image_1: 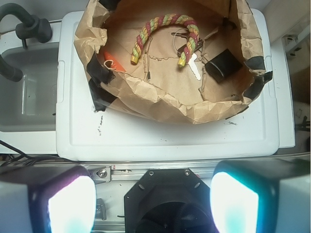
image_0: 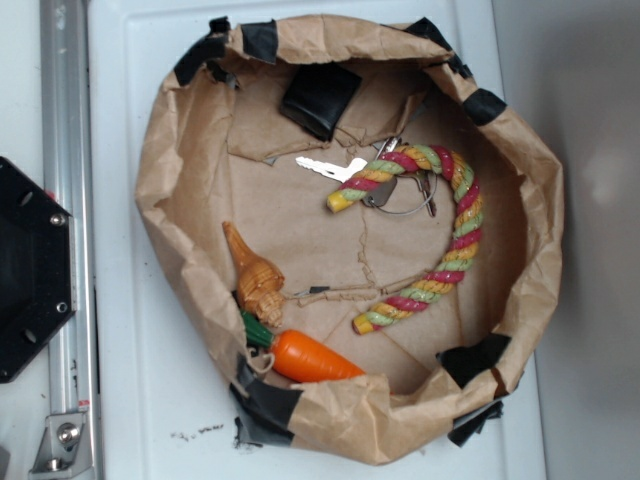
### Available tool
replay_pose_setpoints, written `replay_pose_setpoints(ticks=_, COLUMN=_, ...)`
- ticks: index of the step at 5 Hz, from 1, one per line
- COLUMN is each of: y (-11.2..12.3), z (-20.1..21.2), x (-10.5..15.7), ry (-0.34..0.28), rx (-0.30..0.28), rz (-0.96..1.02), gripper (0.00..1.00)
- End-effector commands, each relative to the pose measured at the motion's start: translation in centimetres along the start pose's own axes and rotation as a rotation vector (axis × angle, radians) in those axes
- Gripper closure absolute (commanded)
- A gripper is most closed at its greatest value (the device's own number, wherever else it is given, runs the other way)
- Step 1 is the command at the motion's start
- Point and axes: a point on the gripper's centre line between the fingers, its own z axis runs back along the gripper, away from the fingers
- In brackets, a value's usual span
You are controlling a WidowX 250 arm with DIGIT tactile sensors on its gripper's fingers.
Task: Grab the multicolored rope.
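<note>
Crinkled matt paper bag [image_0: 180,190], prob. cotton rope [image_0: 462,225]

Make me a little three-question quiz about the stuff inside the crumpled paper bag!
1. True or false: the multicolored rope lies bent in a curve.
2. What lies partly under the rope's upper end: A) the keys, B) the carrot, C) the black block?
3. Is the gripper touching the rope?

Key: 1 true. 2 A. 3 No; its pads are outside the paper bag, apart and empty.
</note>
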Motion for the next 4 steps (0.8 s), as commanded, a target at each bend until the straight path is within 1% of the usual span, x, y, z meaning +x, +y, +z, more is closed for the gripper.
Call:
replay_pose_setpoints(ticks=1, y=0.0, z=0.0, x=0.0, ry=0.000, rx=0.000, rz=0.000, gripper=0.00)
replay_pose_setpoints(ticks=2, y=-1.2, z=-3.7, x=4.6, ry=-0.040, rx=-0.092, rz=0.077, gripper=0.00)
replay_pose_setpoints(ticks=3, y=-1.2, z=-5.6, x=9.8, ry=-0.149, rx=-0.152, rz=0.289, gripper=0.00)
replay_pose_setpoints(ticks=4, y=-1.0, z=-8.4, x=13.9, ry=-0.198, rx=-0.212, rz=0.472, gripper=0.00)
